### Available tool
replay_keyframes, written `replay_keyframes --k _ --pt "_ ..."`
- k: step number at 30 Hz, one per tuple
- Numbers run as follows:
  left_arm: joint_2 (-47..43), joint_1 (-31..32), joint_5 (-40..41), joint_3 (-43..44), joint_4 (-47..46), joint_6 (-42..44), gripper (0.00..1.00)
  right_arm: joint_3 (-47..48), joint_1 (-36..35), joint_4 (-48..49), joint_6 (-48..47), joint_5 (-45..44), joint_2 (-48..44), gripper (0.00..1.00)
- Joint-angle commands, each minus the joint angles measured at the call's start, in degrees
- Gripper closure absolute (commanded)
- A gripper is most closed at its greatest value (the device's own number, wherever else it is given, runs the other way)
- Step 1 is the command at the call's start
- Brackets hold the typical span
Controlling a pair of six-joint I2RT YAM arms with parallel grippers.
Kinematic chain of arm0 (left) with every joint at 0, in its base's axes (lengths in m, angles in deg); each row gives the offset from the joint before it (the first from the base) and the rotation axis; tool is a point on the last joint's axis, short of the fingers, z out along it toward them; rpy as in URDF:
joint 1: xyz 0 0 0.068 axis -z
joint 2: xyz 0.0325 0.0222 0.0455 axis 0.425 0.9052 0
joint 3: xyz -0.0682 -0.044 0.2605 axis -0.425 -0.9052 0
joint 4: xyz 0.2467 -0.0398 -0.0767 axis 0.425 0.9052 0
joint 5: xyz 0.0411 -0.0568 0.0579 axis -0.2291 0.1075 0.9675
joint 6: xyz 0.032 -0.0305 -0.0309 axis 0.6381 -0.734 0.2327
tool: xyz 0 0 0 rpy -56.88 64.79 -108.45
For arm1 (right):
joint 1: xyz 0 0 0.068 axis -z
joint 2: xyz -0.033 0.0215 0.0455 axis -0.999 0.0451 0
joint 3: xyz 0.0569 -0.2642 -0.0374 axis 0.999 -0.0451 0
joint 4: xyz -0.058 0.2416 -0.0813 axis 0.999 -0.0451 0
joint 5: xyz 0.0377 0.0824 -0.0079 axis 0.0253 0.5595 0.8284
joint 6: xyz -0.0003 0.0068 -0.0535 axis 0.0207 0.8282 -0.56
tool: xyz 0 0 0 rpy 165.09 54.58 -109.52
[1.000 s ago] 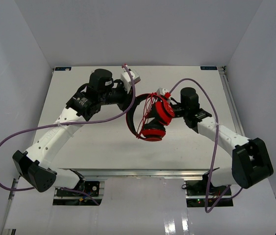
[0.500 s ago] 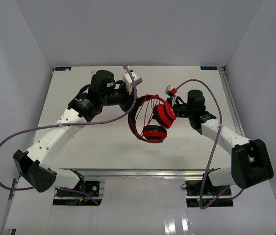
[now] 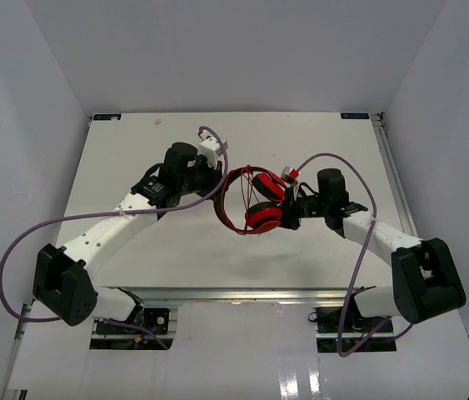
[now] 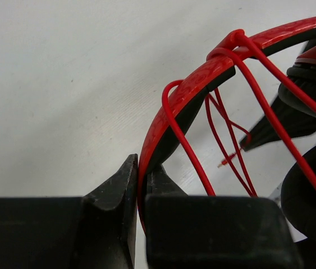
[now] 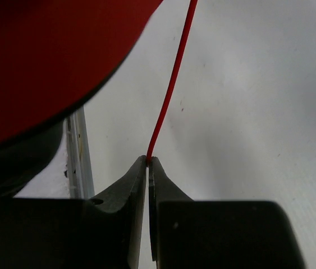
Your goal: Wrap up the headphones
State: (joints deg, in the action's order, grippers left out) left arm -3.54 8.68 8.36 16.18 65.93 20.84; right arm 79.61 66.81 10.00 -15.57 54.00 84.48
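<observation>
White table [image 3: 134, 150] below; left pincer [image 4: 141, 168] clamps headband [image 4: 191, 95], right pincer [image 5: 147, 162] nips cable [image 5: 172, 84].

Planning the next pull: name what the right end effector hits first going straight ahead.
Probably the red ear cup of the headphones, close ahead of the right end effector, shut on the cable. Its wrist view puts the cup slightly left, so it may miss.
</observation>
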Motion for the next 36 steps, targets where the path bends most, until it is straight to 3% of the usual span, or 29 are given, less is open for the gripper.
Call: replay_keyframes --k 1,6,9,22,31,36 --pt "2.63 -1.16 6.11 -2.62 -9.26 -10.64 1.00 -1.83 0.30 3.88 3.94 3.95 5.69 0.92" --pt "7.00 -3.21 8.67 -2.50 -8.88 -12.46 1.00 2.87 0.27 6.30 8.16 7.09 21.05 0.92" --pt "10.41 -4.89 8.65 -1.37 -7.61 -12.18 1.00 4.59 0.39 6.95 9.36 6.93 25.47 0.92" --pt "24.48 -8.25 6.19 7.03 1.12 -9.92 1.00 2.89 4.41 12.99 16.14 -3.30 27.52 0.92" --pt "21.61 -8.16 -3.73 7.22 6.09 -5.95 1.00 5.03 10.74 23.56 24.31 -3.73 30.10 0.92" --pt "18.74 -8.16 -3.18 5.61 10.02 -2.23 1.00 7.32 13.84 27.23 26.85 -4.46 30.21 0.92"
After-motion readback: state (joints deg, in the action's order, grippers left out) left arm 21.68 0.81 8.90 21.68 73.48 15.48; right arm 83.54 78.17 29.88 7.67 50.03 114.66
